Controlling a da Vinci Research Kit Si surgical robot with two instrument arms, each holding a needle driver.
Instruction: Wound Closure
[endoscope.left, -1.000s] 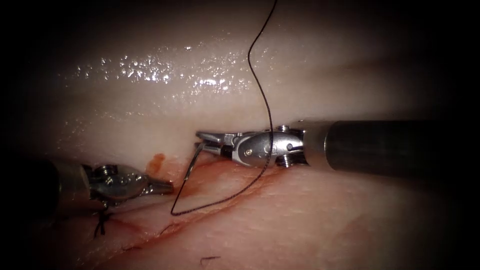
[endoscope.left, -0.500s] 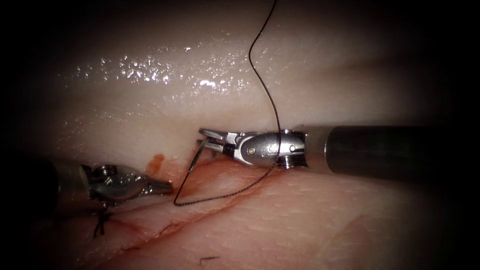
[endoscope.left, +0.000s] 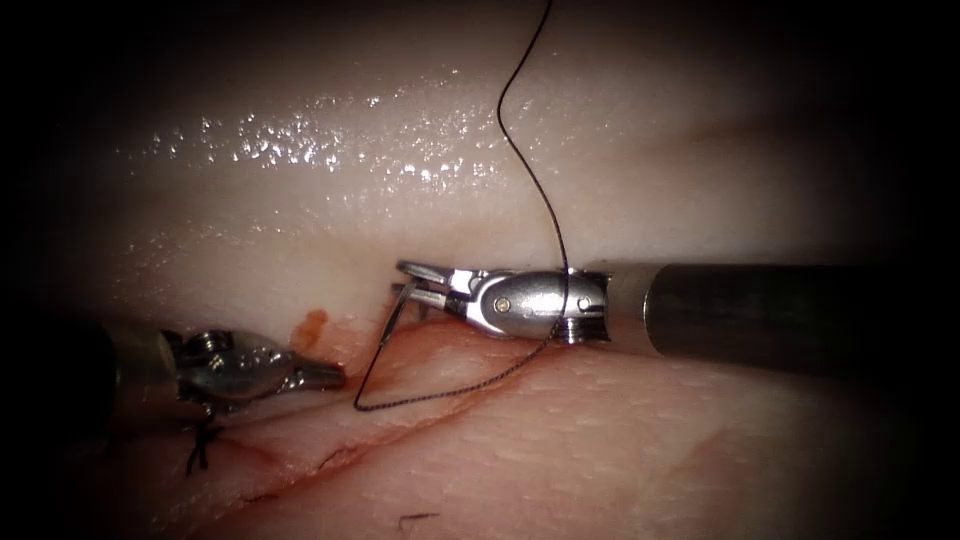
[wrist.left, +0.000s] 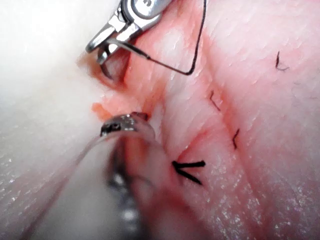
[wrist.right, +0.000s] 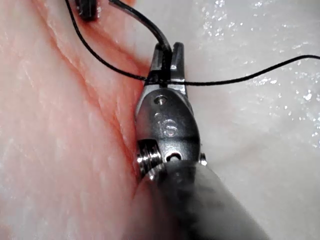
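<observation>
Needle (endoscope.left: 393, 318): thin curved steel, clamped by right tool (endoscope.left: 412, 281) | left tool (endoscope.left: 338, 376) closed, empty

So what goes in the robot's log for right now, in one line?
right pincer: holds needle near its end | left pincer: shut, holds nothing | needle: above cut | thread: looped over tissue
</observation>
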